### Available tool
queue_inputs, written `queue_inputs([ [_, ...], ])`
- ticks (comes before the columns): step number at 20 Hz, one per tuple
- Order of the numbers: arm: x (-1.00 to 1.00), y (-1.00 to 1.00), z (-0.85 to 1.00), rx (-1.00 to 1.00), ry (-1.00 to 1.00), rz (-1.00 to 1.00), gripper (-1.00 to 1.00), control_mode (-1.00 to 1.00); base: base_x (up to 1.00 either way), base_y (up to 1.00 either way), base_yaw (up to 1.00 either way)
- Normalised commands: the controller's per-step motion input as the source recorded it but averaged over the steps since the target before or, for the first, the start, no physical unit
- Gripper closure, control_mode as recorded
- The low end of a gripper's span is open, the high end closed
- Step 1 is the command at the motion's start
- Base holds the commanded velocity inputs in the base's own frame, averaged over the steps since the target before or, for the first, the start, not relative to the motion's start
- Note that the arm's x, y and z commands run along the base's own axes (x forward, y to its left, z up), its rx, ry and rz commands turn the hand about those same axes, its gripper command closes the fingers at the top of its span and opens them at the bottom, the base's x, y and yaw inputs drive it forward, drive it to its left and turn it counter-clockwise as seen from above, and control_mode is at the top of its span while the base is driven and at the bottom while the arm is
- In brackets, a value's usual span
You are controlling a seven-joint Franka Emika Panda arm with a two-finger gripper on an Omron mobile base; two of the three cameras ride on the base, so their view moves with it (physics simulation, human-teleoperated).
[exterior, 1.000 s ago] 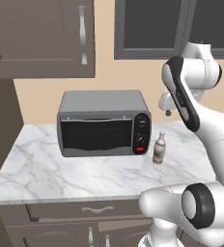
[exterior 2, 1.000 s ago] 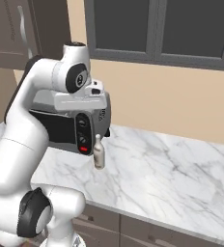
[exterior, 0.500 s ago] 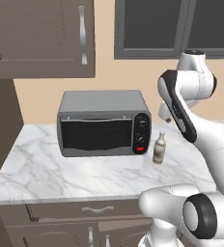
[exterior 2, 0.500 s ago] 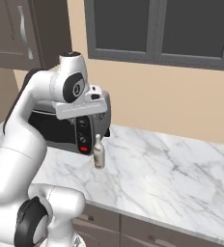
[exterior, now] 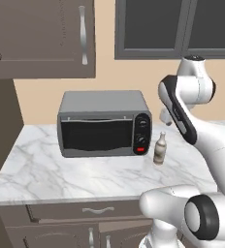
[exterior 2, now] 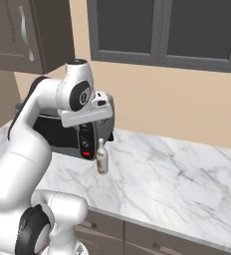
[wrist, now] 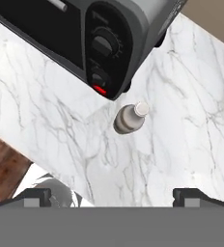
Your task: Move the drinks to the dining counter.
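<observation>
While fingers [wrist: 112, 195] hang spread, empty | beige-grey bottle [wrist: 129, 118] upright beside toaster oven [exterior: 104, 123] | fingertips mostly cropped

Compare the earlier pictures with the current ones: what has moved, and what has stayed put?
The arm has lowered its upper part and the open gripper above the small bottle. Nothing was grasped or released. The bottle stayed upright on the marble worktop beside the toaster oven.
</observation>
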Motion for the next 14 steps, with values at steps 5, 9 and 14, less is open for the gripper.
queue_inputs([
  [5,0.29,0.00,-0.11,-0.02,0.00,0.00,-1.00,-1.00,0.00,0.00,0.00],
  [9,0.35,0.00,-0.07,0.00,0.00,0.01,-1.00,-1.00,0.00,0.00,0.00],
  [14,0.29,-0.02,-0.05,0.00,0.00,0.02,-1.00,-1.00,0.00,0.00,0.00],
])
